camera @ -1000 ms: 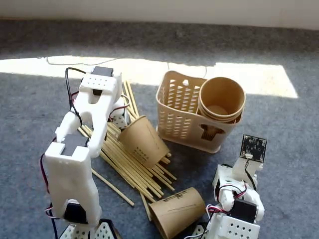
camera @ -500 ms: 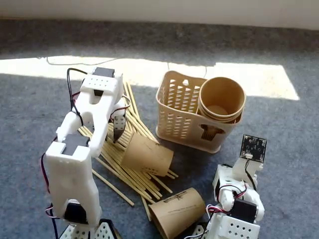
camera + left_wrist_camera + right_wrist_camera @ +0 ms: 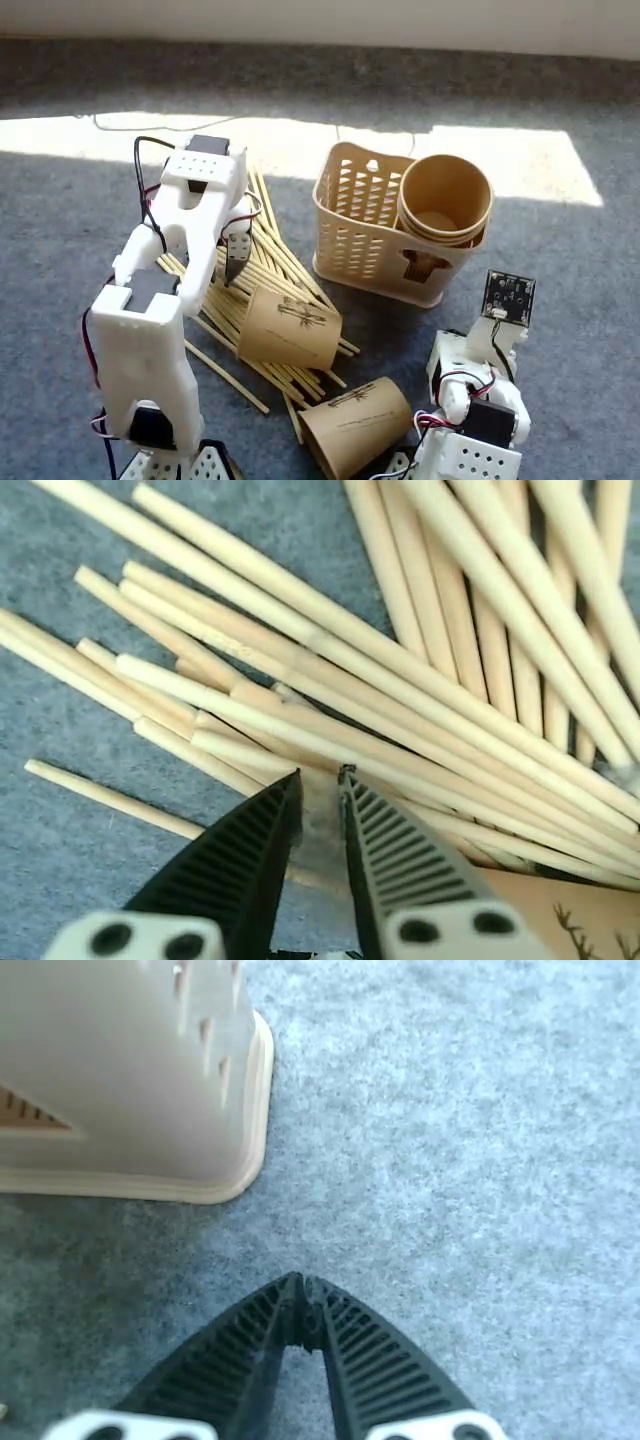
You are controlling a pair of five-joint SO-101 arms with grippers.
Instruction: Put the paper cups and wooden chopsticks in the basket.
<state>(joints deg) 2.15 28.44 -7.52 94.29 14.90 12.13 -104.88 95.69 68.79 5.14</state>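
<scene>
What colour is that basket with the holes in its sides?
The basket is a pale cream-beige all over; the high view shows it best.

Grey carpet (image 3: 480, 1110) lies under my right tool (image 3: 303, 1285) and spreads all around it. Beyond my left tool (image 3: 237, 268), a broad band of sunlight (image 3: 520, 160) crosses the carpet, with a thin cable (image 3: 130, 125) lying in it. Farther still runs a pale strip (image 3: 320, 20), perhaps the wall's foot.

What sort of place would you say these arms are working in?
Probably an indoor hobby or lab space: a grey carpeted surface, a bright patch of sunlight as from a window, and a pale wall behind.
</scene>
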